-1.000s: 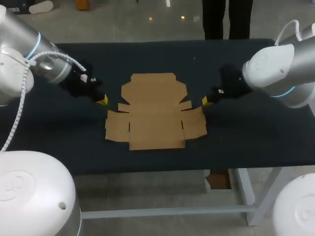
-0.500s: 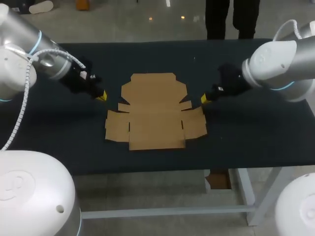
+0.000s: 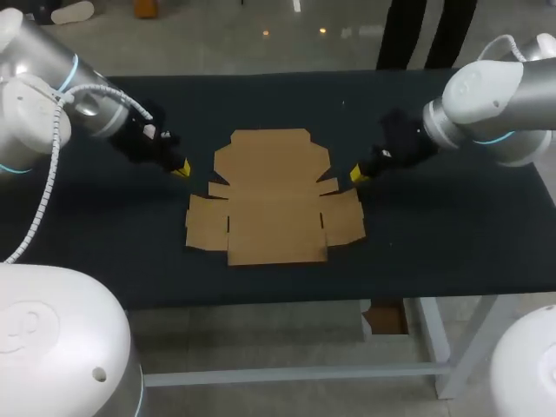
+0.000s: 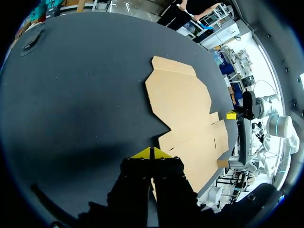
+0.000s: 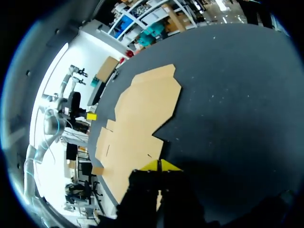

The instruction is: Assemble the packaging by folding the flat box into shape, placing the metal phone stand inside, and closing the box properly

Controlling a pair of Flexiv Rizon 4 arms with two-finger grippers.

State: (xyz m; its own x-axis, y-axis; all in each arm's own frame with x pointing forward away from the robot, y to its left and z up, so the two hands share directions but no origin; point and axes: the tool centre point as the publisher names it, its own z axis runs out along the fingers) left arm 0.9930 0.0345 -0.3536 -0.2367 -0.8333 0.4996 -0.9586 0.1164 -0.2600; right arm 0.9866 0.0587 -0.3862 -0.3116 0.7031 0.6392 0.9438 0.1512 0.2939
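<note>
1. Right now the flat box (image 3: 271, 198) lies unfolded in the middle of the worktop (image 3: 434, 234), every flap down. The metal phone stand seems to be the dark, shiny thing at the left end of the worktop.
2. The left end effector (image 3: 180, 168) hangs just off the box's far left corner. It is clenched on nothing, its yellow tips pressed together.
3. The right end effector (image 3: 357, 176) sits just beside the small right-hand flap, likewise clenched and empty.
4. Risk: closed tips meeting thin card from the side would likely slide the whole sheet instead of lifting a flap.
5. Risk: a nudge from one side alone could spin the sheet and throw off the fold lines.
6. Room: bare worktop lies to both sides and behind. The box's near edge is closer to the worktop's front edge, so any push towards the front is the one to watch.
</note>
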